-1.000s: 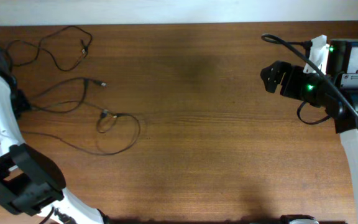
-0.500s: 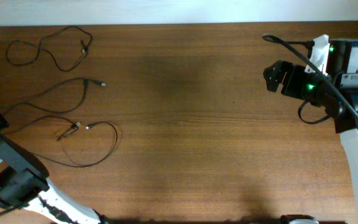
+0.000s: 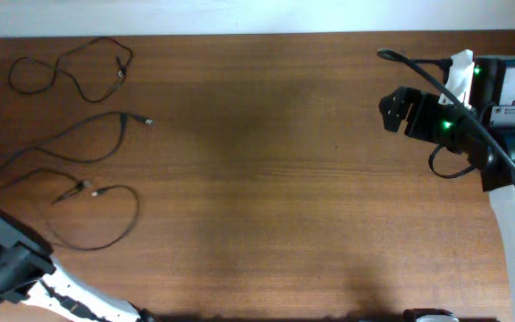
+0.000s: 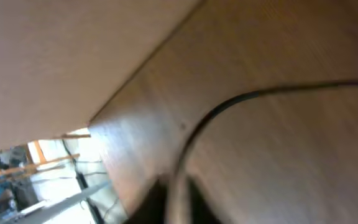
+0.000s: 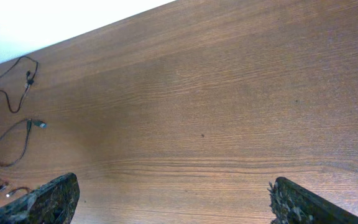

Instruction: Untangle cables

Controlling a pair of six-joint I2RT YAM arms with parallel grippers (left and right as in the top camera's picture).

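At the near left corner of the table (image 3: 284, 197), the left gripper (image 4: 169, 206) shows in its wrist view only as two dark, blurred shapes at the bottom edge. One of the cables (image 4: 260, 93) curves down across the wood and runs in between them. The jaws are nearly shut and have hold of that cord, the nearest of the three. Just beyond the left arm, seen from overhead, lies the nearest cable (image 3: 138, 206). It forms a wide open loop, with small plug ends resting inside it near the left side. A little farther off, the middle cable (image 3: 122, 116) stretches in a wavy line from the left edge to a plug pointing right, apart from the loop. Across the table on the right side, the right gripper (image 5: 173, 183) hangs above bare wood with its fingers spread wide and nothing between them. Farthest away, in the far left corner, the last cable (image 3: 119, 72) lies in loose curves by itself, well apart from the other two
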